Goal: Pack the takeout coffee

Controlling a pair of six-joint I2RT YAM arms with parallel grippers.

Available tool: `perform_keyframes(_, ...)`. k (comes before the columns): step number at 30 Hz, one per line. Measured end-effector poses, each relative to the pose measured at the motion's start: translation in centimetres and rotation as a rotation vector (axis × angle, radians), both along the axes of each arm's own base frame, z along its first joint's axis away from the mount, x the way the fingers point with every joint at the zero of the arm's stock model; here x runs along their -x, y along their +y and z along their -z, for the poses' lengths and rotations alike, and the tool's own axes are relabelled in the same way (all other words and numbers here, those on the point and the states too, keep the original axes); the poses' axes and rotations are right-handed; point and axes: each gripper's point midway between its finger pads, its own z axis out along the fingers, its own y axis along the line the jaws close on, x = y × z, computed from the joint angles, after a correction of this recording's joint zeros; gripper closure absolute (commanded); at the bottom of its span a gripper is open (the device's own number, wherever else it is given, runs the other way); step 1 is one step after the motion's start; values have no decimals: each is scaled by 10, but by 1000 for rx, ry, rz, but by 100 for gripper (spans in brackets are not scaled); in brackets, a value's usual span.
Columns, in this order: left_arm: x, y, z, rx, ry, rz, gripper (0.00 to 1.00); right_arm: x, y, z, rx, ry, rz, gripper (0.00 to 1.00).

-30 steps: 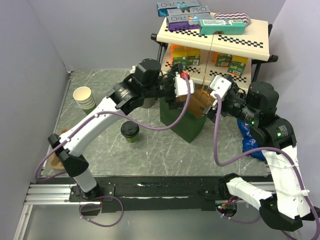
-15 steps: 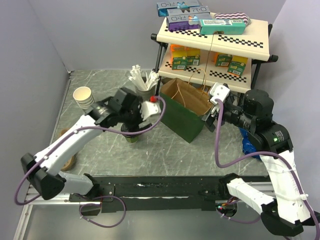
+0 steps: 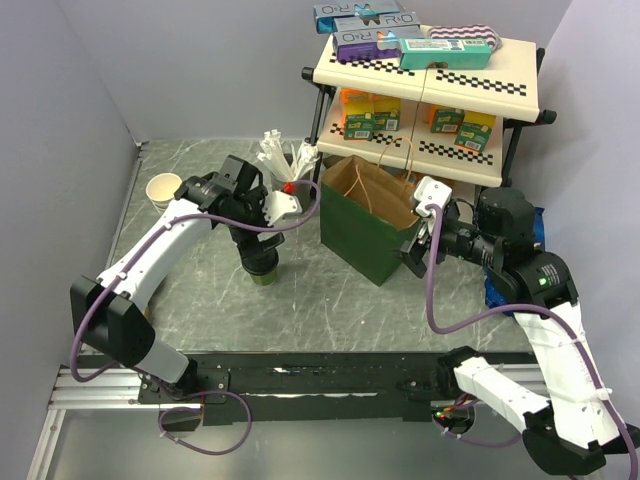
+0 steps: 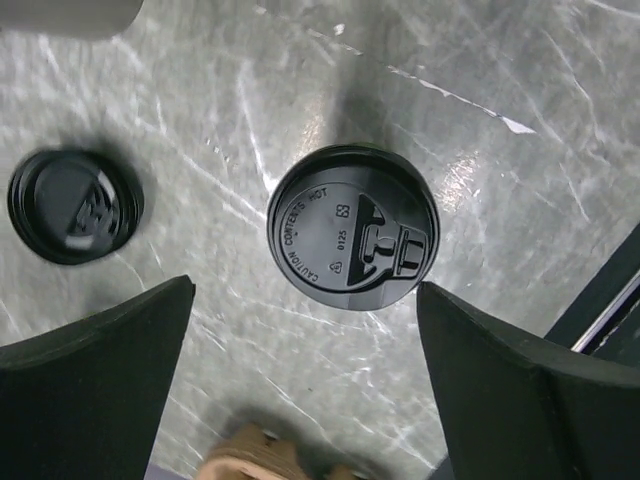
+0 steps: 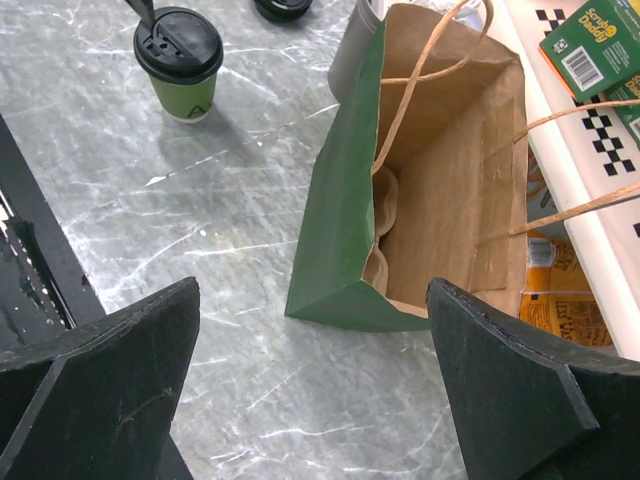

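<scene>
Dark green paper cup with round black lid (image 4: pixel 352 228) stands unpacked near the green paper bag (image 5: pixel 340 220). Left gripper (image 4: pixel 305 287) hovers above it, spread and empty; right gripper (image 5: pixel 312 285), likewise open and empty, is at the bag. Grasp and placement outstanding.

I see the takeout coffee (image 5: pixel 178 65) standing upright on the table (image 5: pixel 150 200), lid on. It's a small green paper cup with a round black plastic lid, "CAUTION CONTENTS HOT" embossed beside the sip tab. In the top view it sits left of the green paper bag (image 5: pixel 335 200), apart from it.
</scene>
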Motion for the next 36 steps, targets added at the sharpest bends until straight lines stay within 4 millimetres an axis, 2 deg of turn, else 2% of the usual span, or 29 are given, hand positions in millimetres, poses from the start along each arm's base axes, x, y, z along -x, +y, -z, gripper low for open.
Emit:
perform_keyframes(6,8,-3,3,-8,12,156,1,1,-1,5,6,12,1,0)
perform_keyframes(10,6,-5,6,-15,-1,217,1,1,-2,6,9,12,3,0)
perform_keyframes(21,1,-7,35,-56,53,276,1,-2,-1,8,20,14,-1,0)
perform_keyframes(36,5,-8,43,-52,79,290,1,-4,-1,19,41,34,-6,0)
